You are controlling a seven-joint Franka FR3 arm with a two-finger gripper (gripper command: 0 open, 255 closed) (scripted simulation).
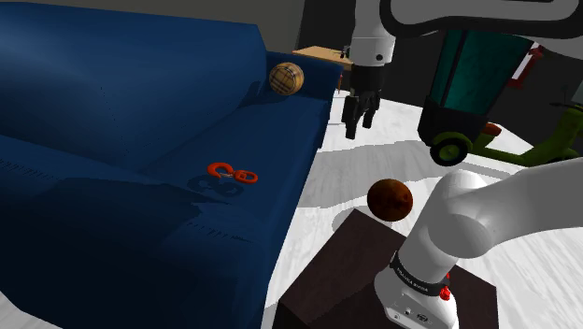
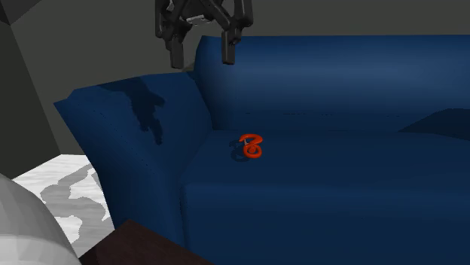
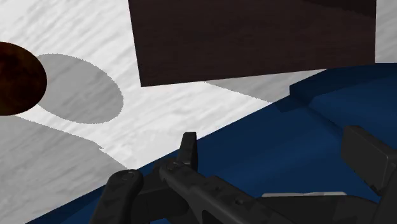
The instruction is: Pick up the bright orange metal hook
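Blue sofa took up shoulder view's left, pale marbled floor beside it. Bright orange hook lay flat on seat cushion, curled in loops. Gripper hung high near sofa's end, well apart from hook, fingers spread, nothing between them. Step in hand, as judged: approach. Best done by moving over cushion, centring above hook, turning fingers to straddle one thin loop, then descending straight. Soft cushion might let hook sink or tilt.
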